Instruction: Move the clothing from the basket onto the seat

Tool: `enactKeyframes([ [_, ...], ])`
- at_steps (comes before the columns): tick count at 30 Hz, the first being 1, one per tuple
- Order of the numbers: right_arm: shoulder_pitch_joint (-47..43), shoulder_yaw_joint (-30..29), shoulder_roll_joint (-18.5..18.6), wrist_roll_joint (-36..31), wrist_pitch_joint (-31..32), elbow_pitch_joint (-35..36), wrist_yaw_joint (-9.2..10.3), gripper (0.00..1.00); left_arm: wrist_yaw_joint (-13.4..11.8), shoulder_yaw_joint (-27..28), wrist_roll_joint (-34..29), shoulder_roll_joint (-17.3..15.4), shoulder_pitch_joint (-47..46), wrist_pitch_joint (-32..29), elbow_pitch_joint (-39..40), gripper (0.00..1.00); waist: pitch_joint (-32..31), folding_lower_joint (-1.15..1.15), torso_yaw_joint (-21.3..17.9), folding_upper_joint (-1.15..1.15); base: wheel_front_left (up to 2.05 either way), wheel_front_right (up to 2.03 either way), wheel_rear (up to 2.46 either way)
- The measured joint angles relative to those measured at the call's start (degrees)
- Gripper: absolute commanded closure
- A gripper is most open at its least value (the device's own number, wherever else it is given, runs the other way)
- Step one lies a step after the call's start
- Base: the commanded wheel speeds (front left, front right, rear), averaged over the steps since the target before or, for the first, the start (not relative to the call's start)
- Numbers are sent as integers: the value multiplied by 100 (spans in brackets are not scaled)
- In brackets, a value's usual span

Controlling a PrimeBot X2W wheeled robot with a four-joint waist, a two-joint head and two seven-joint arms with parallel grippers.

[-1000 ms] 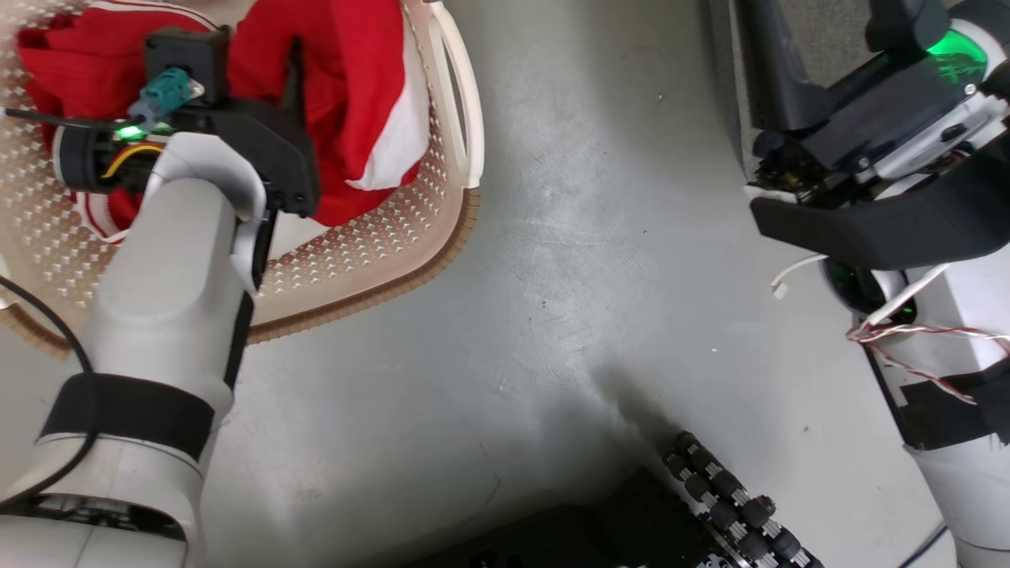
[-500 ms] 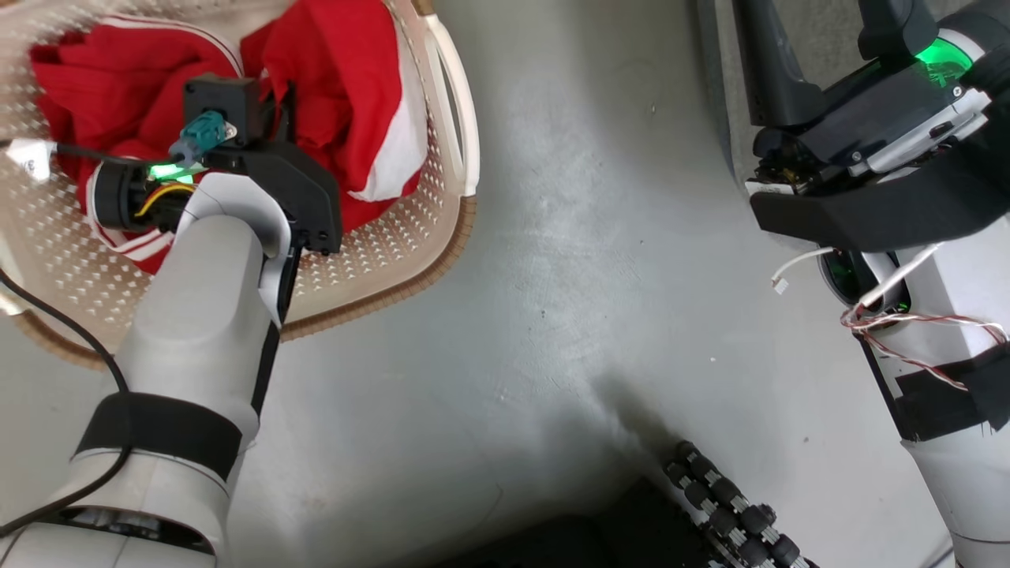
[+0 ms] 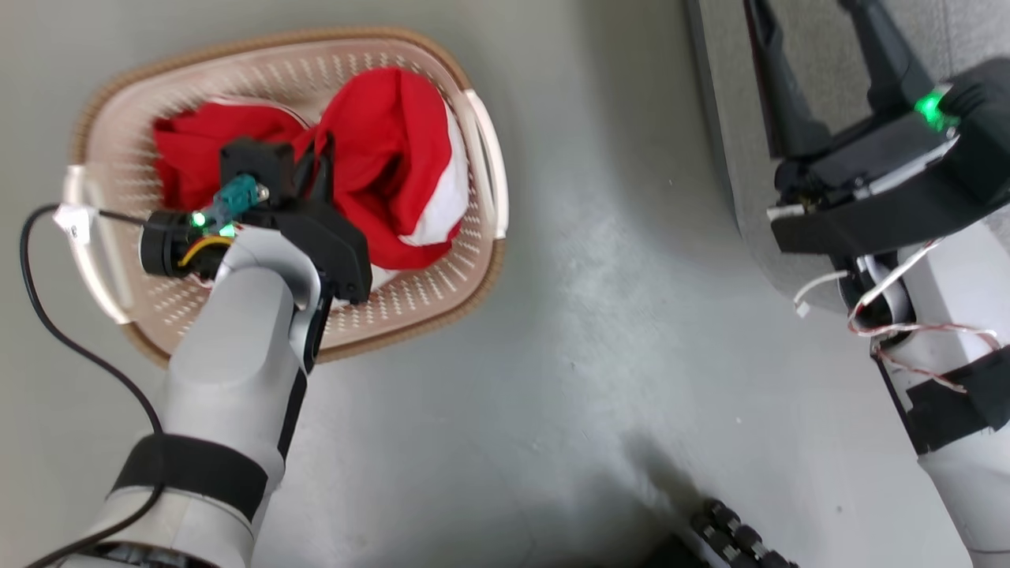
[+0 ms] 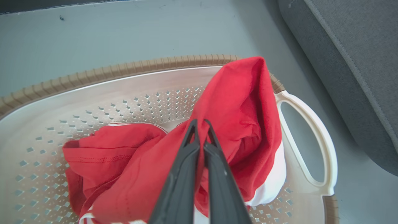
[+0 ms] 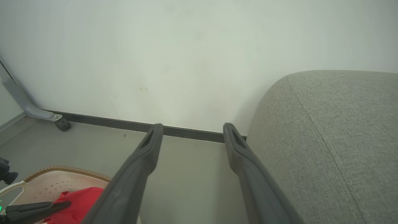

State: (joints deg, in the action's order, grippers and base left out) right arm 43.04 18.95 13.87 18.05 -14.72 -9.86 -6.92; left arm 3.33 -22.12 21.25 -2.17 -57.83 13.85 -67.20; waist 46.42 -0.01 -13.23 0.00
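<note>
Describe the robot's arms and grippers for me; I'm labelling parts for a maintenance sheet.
Left arm: rounded pale grey forearm, black band, loose black cable, black wrist block with green light and teal connector. Left gripper: two slim dark fingers. Right arm: white forearm, black tape, twisted red-and-white wires, black housing, green light. Right gripper: two long dark tapering fingers.

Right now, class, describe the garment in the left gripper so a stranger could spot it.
Beside the grey seat stands a cream basket. Inside it, the left gripper pinches a red garment. It rises in a peak with a white panel at its edge; the other red cloth lies low.
</note>
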Motion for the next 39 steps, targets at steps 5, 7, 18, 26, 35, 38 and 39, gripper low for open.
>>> enactKeyframes([
  [5, -211, -7, 34, 1, 0, -230, -16, 0, 74, 47, 99, 5, 257, 15, 76, 100, -384, 0, 160, 0, 0, 0, 0],
  [7, -257, -22, 43, 1, 0, -304, -16, 0, 78, 58, 146, 8, 353, 45, 114, 100, -542, 0, 223, 0, 0, 0, 0],
  [18, -652, 5, -21, 19, 1, -824, -16, 0, 178, -49, 512, 27, 779, 45, 857, 100, -1541, 0, 528, 0, 0, 0, 0],
  [26, -1010, 86, -23, 20, 1, -1134, -18, 0, 178, -135, 722, 34, 1084, 45, 1237, 100, -2214, -1, 694, -1, 0, 0, 0],
  [35, -1501, 204, -73, 68, 1, -1489, -18, 0, 178, -261, 861, 35, 1553, 45, 1584, 100, -2967, 0, 884, -1, 0, 0, 0],
  [38, -1651, 231, -118, 69, 1, -1523, -18, 0, 179, -257, 893, 35, 1639, 45, 1682, 100, -3213, 0, 948, -1, 0, 0, 0],
  [39, -1695, 248, -133, 70, 1, -1524, -18, 0, 179, -243, 892, 35, 1642, 45, 1724, 100, -3291, 0, 968, -1, 0, 0, 0],
])
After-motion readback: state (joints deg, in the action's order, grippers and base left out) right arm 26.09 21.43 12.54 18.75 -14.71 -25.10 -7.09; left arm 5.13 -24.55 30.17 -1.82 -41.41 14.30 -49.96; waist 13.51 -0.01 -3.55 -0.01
